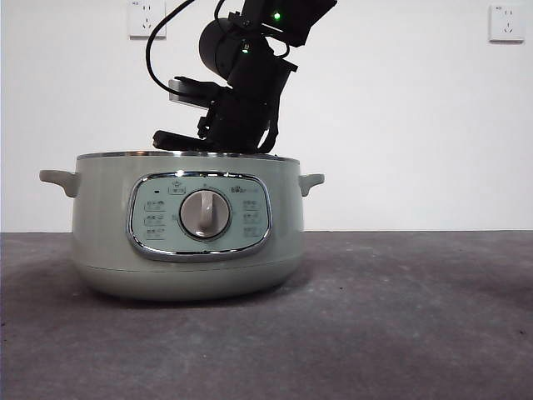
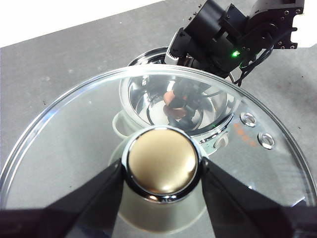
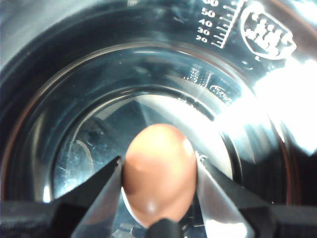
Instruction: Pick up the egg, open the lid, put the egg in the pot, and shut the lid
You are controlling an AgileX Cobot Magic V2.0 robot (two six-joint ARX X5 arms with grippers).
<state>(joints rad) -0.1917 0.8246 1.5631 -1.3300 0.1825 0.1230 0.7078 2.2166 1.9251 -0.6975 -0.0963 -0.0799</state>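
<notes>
Inside pot (image 1: 100, 242): right gripper (image 3: 158, 198) jaws clamp egg (image 3: 158, 171) | left gripper (image 2: 161, 171) jaws clamp lid (image 2: 74, 148) knob, held off pot

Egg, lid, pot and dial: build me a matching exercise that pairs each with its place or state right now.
Things:
1. egg
2. lid
3. pot
4. dial

Places or states:
A. standing open on the table
B. held by its knob in the left gripper, lifted off
C. middle of the control panel
D. clamped in the right gripper inside the steel bowl

Pairs: 1-D, 2-B, 3-A, 4-C
</notes>
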